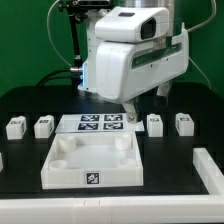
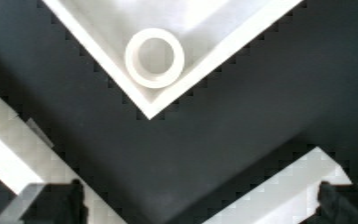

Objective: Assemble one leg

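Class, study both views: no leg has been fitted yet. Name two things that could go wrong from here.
1. The gripper is open and empty near the corner socket of the tray part. If it comes down here, a finger could strike the tray wall and shift it.
2. On the exterior view's right, one leg stands beside a neighbour leg. Grasping either might knock the other out of place.

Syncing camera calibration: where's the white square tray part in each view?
Exterior view: tray part low centre, just in front of the marker board.
Wrist view: only one corner of it, with a round socket, beyond the gripper.
Shared landmark: the gripper, open, near the tray part's front corner on the exterior view's right.
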{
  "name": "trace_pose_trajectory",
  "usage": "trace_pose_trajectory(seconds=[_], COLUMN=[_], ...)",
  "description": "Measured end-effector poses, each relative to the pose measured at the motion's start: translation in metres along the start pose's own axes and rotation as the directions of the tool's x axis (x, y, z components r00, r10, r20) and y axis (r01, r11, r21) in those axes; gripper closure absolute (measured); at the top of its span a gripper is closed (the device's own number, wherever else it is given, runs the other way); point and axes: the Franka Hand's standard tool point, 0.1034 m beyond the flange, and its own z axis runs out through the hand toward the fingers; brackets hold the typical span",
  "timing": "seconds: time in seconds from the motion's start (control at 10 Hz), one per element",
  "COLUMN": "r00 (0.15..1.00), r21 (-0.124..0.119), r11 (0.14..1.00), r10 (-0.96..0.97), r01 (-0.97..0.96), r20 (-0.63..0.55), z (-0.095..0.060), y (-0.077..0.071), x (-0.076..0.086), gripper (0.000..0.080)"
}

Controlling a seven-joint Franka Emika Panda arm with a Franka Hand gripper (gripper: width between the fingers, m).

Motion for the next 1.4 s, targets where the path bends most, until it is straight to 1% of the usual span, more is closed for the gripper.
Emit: trace_pose_trajectory(seconds=[0.3,0.5,0.6,0.7,0.8,0.9,1.0,1.1,1.3,1.4], r00=[1.0,0.999,0.999,0.988,0.958,0.915,0.863,0.821,0.802,0.797], r21=[0.0,0.0,-0.001,-0.007,-0.017,-0.021,-0.02,-0.023,-0.021,-0.037], r11=[1.0,0.999,0.999,0.988,0.958,0.915,0.863,0.821,0.802,0.796], r10=[0.0,-0.043,-0.043,-0.157,-0.287,-0.404,-0.505,-0.571,-0.597,-0.604], r01=[0.0,0.043,0.043,0.157,0.287,0.404,0.505,0.571,0.597,0.604], r20=[0.0,0.0,0.002,0.001,-0.001,-0.005,-0.004,0.004,0.004,0.002], z=[0.0,0.0,0.0,0.002,0.01,0.023,0.031,0.029,0.031,0.034], y=[0.0,-0.001,-0.008,-0.017,-0.03,-0.038,-0.036,-0.034,-0.034,-0.034], x=[0.0,-0.001,-0.01,-0.03,-0.061,-0.087,-0.096,-0.094,-0.095,-0.097], gripper=[0.015,0.015,0.015,0.015,0.015,0.015,0.015,0.015,0.015,0.015])
